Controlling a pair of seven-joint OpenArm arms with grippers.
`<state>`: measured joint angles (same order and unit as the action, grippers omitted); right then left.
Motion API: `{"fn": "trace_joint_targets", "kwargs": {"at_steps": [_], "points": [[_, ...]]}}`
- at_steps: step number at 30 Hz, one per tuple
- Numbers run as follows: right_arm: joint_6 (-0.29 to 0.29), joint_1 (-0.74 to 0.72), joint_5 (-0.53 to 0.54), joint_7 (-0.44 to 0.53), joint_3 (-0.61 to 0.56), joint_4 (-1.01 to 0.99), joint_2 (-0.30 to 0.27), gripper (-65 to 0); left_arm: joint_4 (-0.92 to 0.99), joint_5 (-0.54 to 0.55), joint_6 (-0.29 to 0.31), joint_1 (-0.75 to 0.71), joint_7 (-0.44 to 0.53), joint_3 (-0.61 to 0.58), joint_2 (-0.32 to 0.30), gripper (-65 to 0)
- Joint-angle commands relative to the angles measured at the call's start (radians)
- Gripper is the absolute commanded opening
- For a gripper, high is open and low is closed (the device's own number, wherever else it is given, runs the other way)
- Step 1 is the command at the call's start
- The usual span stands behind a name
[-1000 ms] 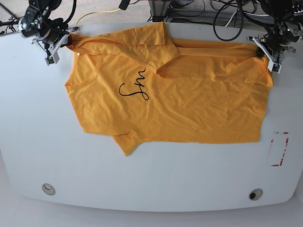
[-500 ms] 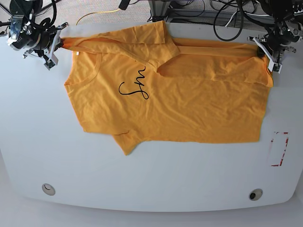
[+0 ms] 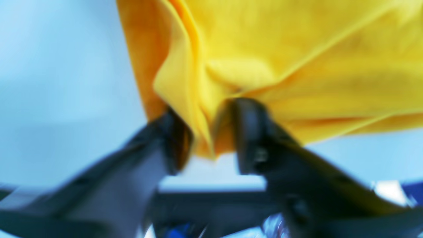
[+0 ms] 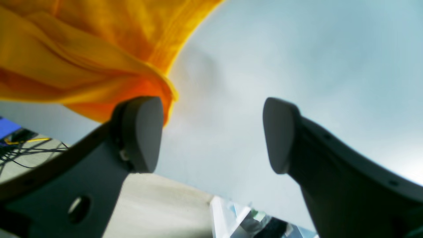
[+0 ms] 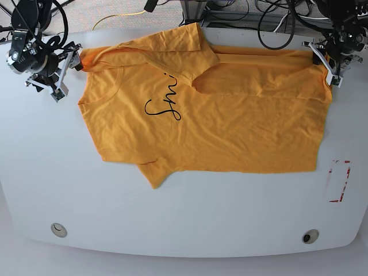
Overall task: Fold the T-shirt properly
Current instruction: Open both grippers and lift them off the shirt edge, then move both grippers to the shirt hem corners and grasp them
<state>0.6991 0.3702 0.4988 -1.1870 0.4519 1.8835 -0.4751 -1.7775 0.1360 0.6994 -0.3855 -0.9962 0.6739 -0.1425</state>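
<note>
The orange-yellow T-shirt (image 5: 230,126) lies spread on the white table (image 5: 184,224), neck to the left, black lettering (image 5: 163,108) facing up, its far edge folded over. My right gripper (image 5: 66,73) stands open at the shirt's far-left shoulder corner. In the right wrist view the cloth (image 4: 82,56) only brushes one of that gripper's fingertips (image 4: 142,132), and nothing is between them. My left gripper (image 5: 325,66) is at the far-right hem corner. In the blurred left wrist view its jaws (image 3: 206,138) are parted, with a fold of cloth (image 3: 201,132) hanging loosely between them.
A red-and-white marked rectangle (image 5: 339,181) sits near the table's right edge. Two round holes (image 5: 58,230) (image 5: 310,236) are near the front edge. Cables and frame parts (image 5: 276,17) crowd the area beyond the far edge.
The right gripper pulled the shoulder corner leftward, then opened and let it go. The left gripper's jaws parted at the hem corner. The shirt's far edge now lies straighter.
</note>
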Motion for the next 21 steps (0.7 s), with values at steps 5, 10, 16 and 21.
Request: {"fn": "trace_joint_targets", "kwargs": {"at_steps": [5,10,16,21], "points": [[-0.001,-0.164,-0.081,-0.032,0.08,-0.04,0.091,-19.8,-0.161,0.007,-0.001,0.003,-0.062,0.007,-0.009,-23.5],[-0.001,-0.343,-0.259,-0.044,0.13,-0.134,0.186,-19.8,-0.178,0.009,-0.001,0.004,-0.066,0.005,-0.009,-23.5],[-0.001,-0.552,-0.414,-0.026,0.146,-0.284,0.249,-19.8,-0.2,0.009,-0.001,0.01,-0.066,0.051,-0.007,-23.5],[-0.001,-0.707,-0.515,0.032,0.149,-0.457,0.283,-19.8,-0.195,0.001,-0.001,0.069,-0.066,0.07,-0.007,-23.5]]}}
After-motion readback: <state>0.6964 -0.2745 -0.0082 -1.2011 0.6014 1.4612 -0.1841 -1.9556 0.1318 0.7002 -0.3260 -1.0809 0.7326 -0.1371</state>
